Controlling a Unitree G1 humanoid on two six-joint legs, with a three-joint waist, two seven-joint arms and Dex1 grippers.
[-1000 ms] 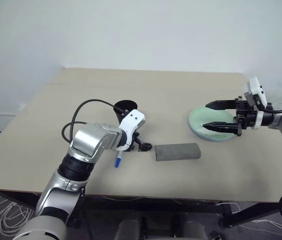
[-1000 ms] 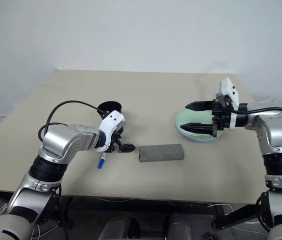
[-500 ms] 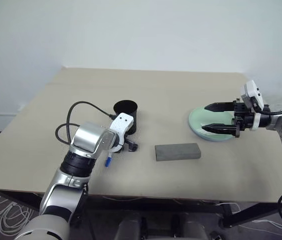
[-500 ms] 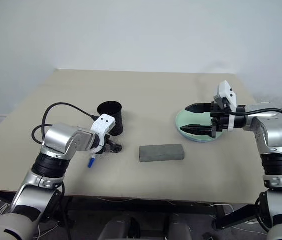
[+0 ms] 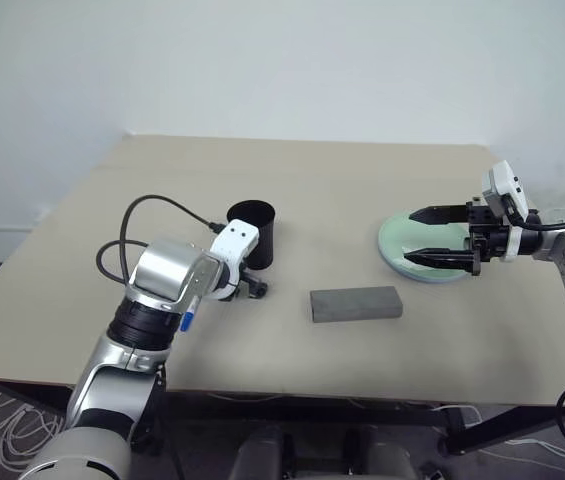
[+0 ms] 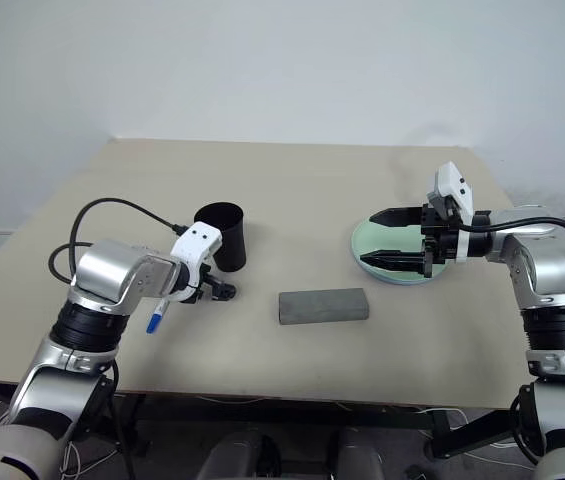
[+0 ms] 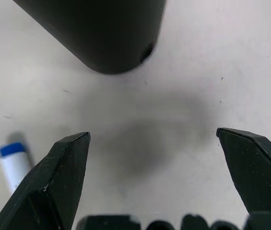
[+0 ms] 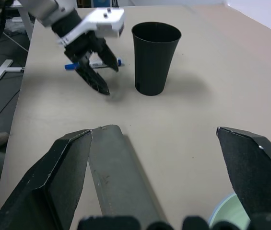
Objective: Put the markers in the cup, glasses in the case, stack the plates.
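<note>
The black cup stands upright left of the table's middle. My left gripper hangs open just in front of the cup's base, with nothing between its fingers. One marker lies crosswise behind that gripper, and its blue end pokes out under my left forearm. The grey case lies shut at mid-table. A mint green plate sits at the right, with a pale blue edge along its near side. My right gripper hovers open over the plate. The glasses are out of view.
The table's front edge runs close below the case. The left arm's black cable loops up beside the cup. A white wall stands behind the table.
My left arm has swung left, away from the case, uncovering the cup. The marker's blue end has shifted left with it. The right gripper has stayed over the plate.
</note>
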